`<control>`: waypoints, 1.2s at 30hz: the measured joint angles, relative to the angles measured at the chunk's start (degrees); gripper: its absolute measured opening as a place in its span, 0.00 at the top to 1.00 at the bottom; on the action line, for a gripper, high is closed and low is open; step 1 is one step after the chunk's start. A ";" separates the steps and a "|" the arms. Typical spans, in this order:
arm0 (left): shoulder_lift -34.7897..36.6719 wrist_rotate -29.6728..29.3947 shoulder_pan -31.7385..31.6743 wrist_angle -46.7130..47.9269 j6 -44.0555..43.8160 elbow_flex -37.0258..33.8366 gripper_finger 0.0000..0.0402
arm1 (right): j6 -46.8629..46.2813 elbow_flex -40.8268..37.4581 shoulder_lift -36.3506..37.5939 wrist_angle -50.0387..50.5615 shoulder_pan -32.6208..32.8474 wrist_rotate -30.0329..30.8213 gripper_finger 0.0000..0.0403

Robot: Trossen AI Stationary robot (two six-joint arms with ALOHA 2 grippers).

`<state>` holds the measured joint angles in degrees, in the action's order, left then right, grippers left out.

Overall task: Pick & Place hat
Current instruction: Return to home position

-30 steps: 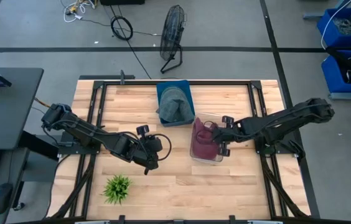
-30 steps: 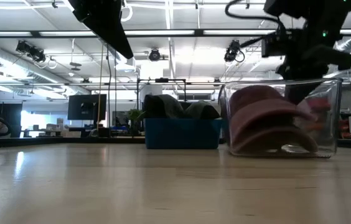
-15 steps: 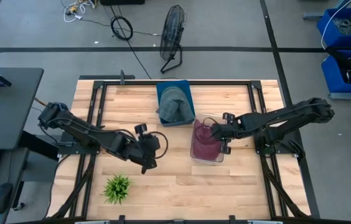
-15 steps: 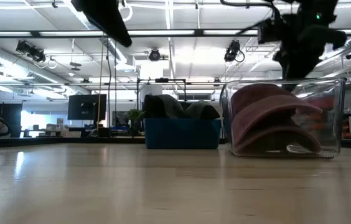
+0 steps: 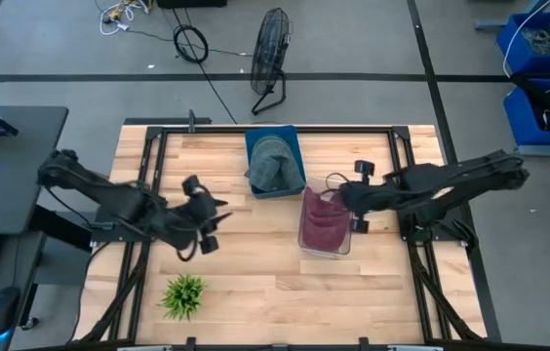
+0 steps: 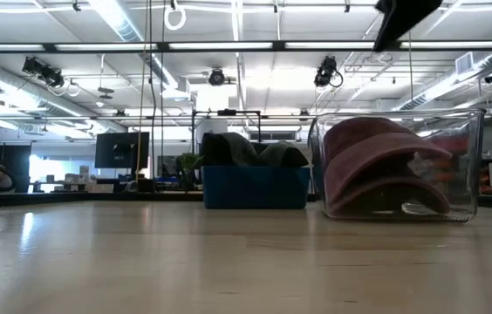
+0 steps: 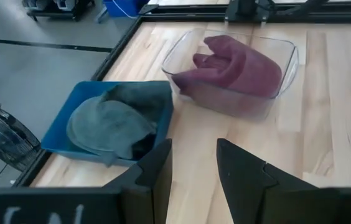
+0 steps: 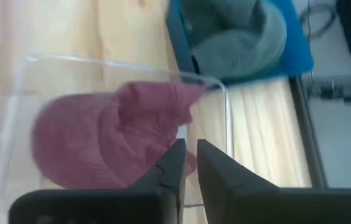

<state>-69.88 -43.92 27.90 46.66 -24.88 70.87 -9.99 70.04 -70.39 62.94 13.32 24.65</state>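
The maroon hat (image 5: 322, 224) lies crumpled inside a clear container (image 5: 306, 244) right of the table's middle, and also shows in the low view (image 6: 377, 170). A grey-green hat (image 5: 271, 164) rests in a blue bin (image 5: 294, 146) near the far edge. My right gripper (image 5: 342, 200) (image 8: 191, 155) hovers above the container's right rim with its fingers shut and holds nothing. My left gripper (image 5: 215, 216) (image 7: 194, 163) hangs over bare table well left of the container. It has a narrow gap between its fingers and is empty.
A small green plant (image 5: 183, 294) stands near the table's near-left corner. The blue bin sits just beyond the clear container's far-left corner. Bare wood (image 5: 255, 283) stretches along the near side between plant and container. A floor fan (image 5: 271, 49) stands beyond the far edge.
My right gripper has risen up out of the clear container, leaving the maroon hat settled inside, and now stands above the container's right rim. My left arm has drawn back toward the table's left edge and lifted out of the low view.
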 joint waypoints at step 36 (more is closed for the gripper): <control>43.61 0.84 -2.40 -17.94 3.15 -33.83 0.68 | 9.59 -42.25 68.19 -38.08 4.88 -3.14 0.91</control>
<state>-26.27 -43.08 25.51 28.71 -21.73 37.04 -0.40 27.80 -2.20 24.86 18.20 21.51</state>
